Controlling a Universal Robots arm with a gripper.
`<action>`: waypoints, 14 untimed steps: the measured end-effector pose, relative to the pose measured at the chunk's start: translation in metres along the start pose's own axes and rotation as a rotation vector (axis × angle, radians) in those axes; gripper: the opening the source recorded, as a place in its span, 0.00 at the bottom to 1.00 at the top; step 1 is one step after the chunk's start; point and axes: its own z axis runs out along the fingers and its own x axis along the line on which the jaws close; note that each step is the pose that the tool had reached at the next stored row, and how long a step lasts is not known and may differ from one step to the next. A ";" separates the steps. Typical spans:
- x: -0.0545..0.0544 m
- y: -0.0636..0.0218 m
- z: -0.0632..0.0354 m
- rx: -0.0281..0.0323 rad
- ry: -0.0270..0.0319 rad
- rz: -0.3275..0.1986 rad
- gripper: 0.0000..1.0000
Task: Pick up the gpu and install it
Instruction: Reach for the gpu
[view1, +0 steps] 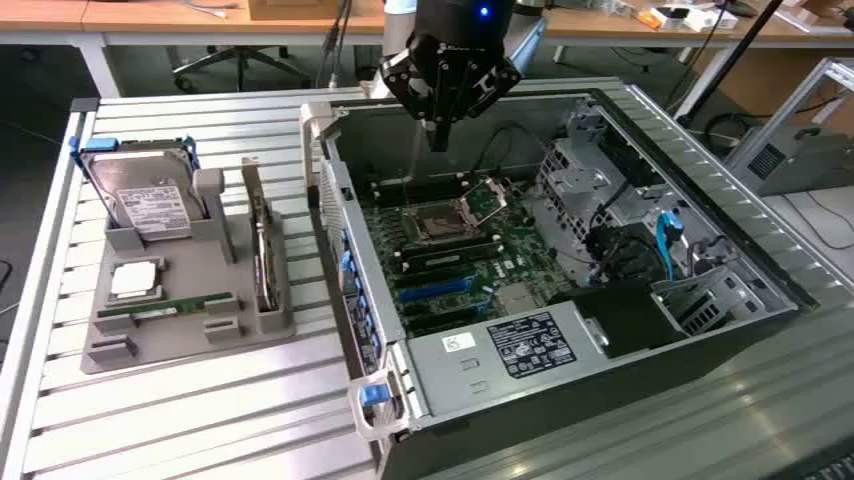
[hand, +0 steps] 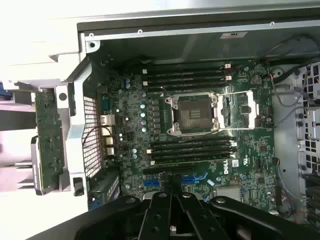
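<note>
Currently I have the gripper (view1: 438, 140) hanging above the far end of the open computer case (view1: 601, 420), over the motherboard (view1: 461, 262) and close to the empty CPU socket (view1: 437, 225). Its jaws are pressed together and have hold of nothing. The gpu (view1: 264, 250) stands on edge in a slot of the grey holder (view1: 187, 345) on the counter (view1: 200, 420), on the exterior view's left of the case and well apart from the gripper. In that holder I also see a hard drive (view1: 150, 205) propped at the far end and a green RAM stick (view1: 167, 306) lying nearer.
</note>
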 end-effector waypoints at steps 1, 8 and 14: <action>0.000 0.0000 0.0000 0.0000 0.0000 0.000 0.11; 0.001 -0.0001 0.0000 0.0000 0.0000 0.000 0.11; 0.004 -0.0003 -0.0001 0.0001 0.0001 0.000 0.11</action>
